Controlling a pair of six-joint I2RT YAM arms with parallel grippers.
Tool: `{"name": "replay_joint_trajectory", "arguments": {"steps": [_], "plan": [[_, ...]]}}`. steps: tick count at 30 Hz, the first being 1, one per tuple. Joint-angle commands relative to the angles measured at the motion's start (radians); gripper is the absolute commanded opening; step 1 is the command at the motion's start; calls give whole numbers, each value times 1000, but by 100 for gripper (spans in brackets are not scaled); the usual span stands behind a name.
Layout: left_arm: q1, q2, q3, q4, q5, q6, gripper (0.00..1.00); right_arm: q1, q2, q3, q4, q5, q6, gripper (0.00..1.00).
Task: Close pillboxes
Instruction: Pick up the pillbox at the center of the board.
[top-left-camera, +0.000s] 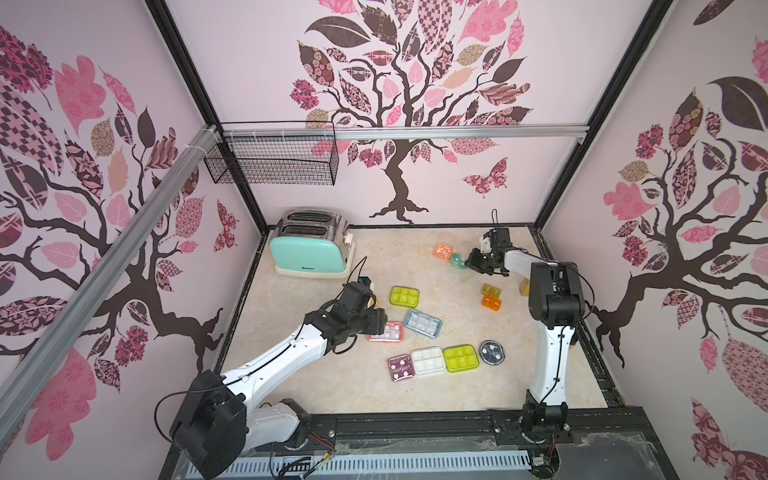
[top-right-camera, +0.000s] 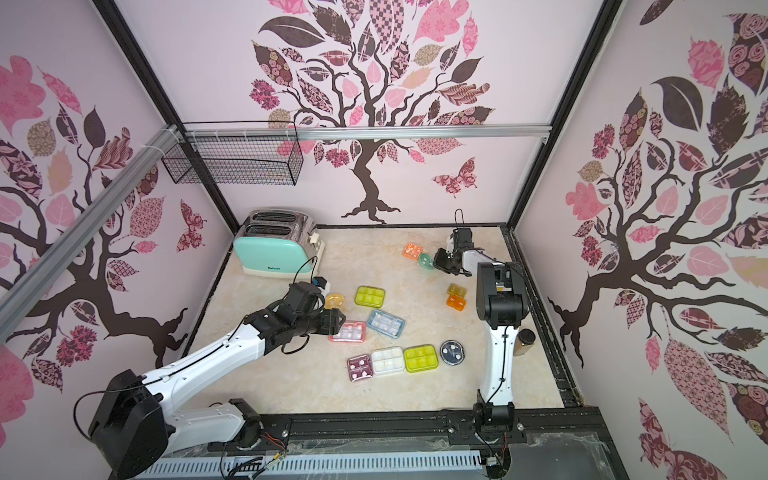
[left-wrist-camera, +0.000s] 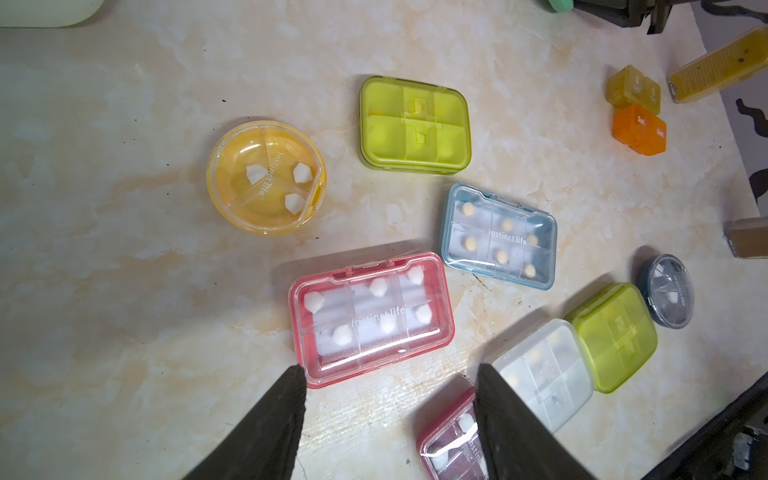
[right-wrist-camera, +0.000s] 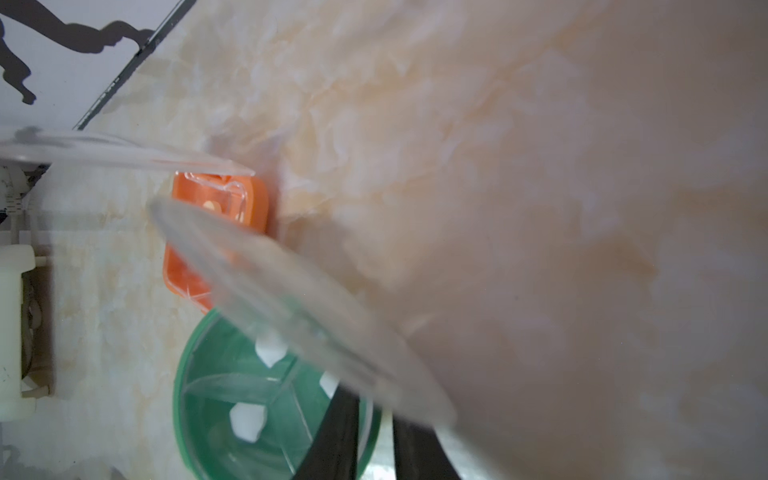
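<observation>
Surface (top-left-camera: 316, 374): marble-look, with a mint toaster (top-left-camera: 309, 249) at the far left corner. The pillboxes are scattered across the middle and right.

Left pincer (left-wrist-camera: 389, 370): released, jaws spread, hovering over the end of the pink pillbox (left-wrist-camera: 370, 318) nearest its arm. No contact shows in the wrist view. That lid lies flat, so I judge it closed.

Right pincer (right-wrist-camera: 372, 405): far right, fingers narrow, one on each side of the rim of the mint round pillbox (right-wrist-camera: 232, 399). The clear lid (right-wrist-camera: 299, 316) stands tilted up. Cannot tell whether the fingers pinch it or merely flank it.

Lids that look down:
- rectangular and square: yellow-green pillbox (left-wrist-camera: 415, 124), blue pillbox (left-wrist-camera: 498, 235), white pillbox (left-wrist-camera: 540, 374), second yellow-green pillbox (left-wrist-camera: 615, 336), maroon pillbox (left-wrist-camera: 449, 436)
- round: yellow round pillbox (left-wrist-camera: 266, 178), navy round pillbox (left-wrist-camera: 671, 291)
- smallest: small yellow pillbox (left-wrist-camera: 633, 89), small orange pillbox (left-wrist-camera: 640, 129)

Open: the mint round one, and the orange square pillbox (top-left-camera: 444, 250) just beside it, lid raised.

Estimate: the bulk is done — two lids left, both at the far right.
</observation>
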Motion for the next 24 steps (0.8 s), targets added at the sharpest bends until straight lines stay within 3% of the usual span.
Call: {"name": "replay_joint_trajectory", "arguments": {"steps": [1, 6, 14, 24], "plan": [[-1, -17, 4, 5, 0, 6, 67, -3, -57, -37, 7, 0, 0, 19], [0, -10, 4, 10, 4, 7, 67, 0, -112, -96, 25, 3, -1, 13], [0, 2, 2, 12, 9, 3, 67, 36, -216, -201, 34, 27, -21, 11], [34, -2, 5, -21, -45, -12, 66, 198, -353, -300, -51, 140, -82, 9]]}}
